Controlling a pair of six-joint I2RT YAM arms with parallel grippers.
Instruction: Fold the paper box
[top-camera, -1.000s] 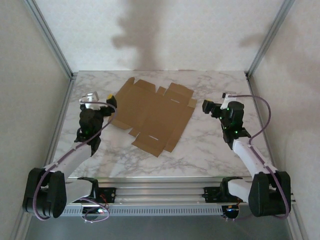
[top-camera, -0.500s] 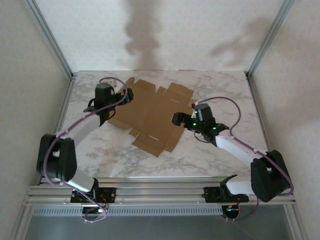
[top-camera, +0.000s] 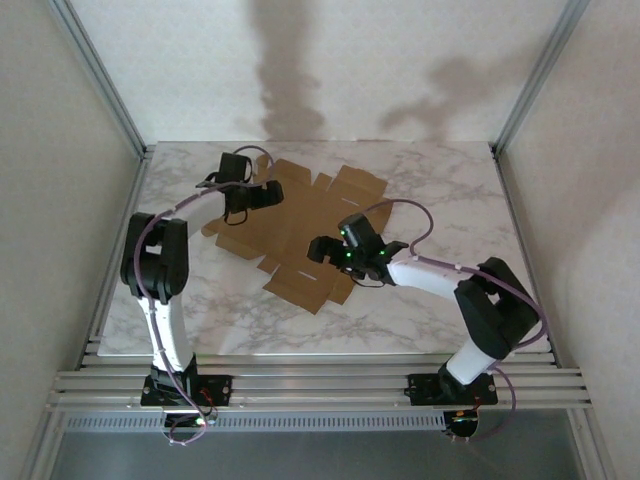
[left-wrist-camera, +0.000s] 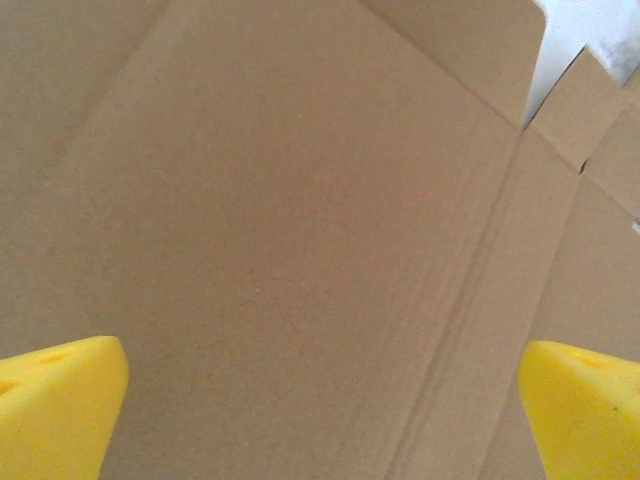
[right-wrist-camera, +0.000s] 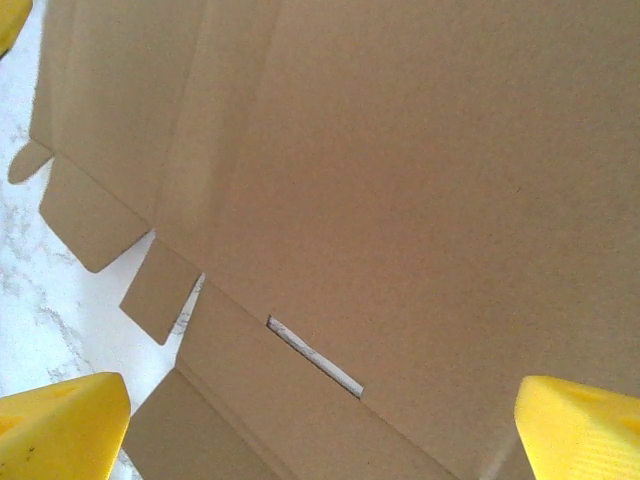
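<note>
Paper box (top-camera: 300, 228): top view; plain brown kraft cardboard die-cut sheet with flaps and slots, lying flat and unfolded on the white-grey marble table (top-camera: 450, 190), slightly toward 11 o'clock of the table's middle.
My left gripper (top-camera: 272, 193): top view; over the sheet's 10 o'clock part, jaws spread wide with nothing between them.
My right gripper (top-camera: 318, 248): top view; over the sheet just toward 5 o'clock of its centre, jaws likewise wide apart and holding nothing.
Left wrist view, fingers: my yellow fingertips (left-wrist-camera: 58, 405) sit at 8 and 4 o'clock of the picture, well apart, with bare cardboard between them; I cannot tell whether they touch it.
Left wrist view, sheet: a fold crease (left-wrist-camera: 470, 300) runs from 2 o'clock down toward 6 o'clock; a sliver of table shows at 1 o'clock.
Right wrist view, fingers: yellow tips (right-wrist-camera: 60, 425) at 8 and 4 o'clock, far apart, above the cardboard.
Right wrist view, sheet: a narrow slot (right-wrist-camera: 315, 357) at 6 o'clock, two small straight-edged tabs (right-wrist-camera: 160, 290) at 8 to 9 o'clock, marble beyond them at 9 o'clock.
</note>
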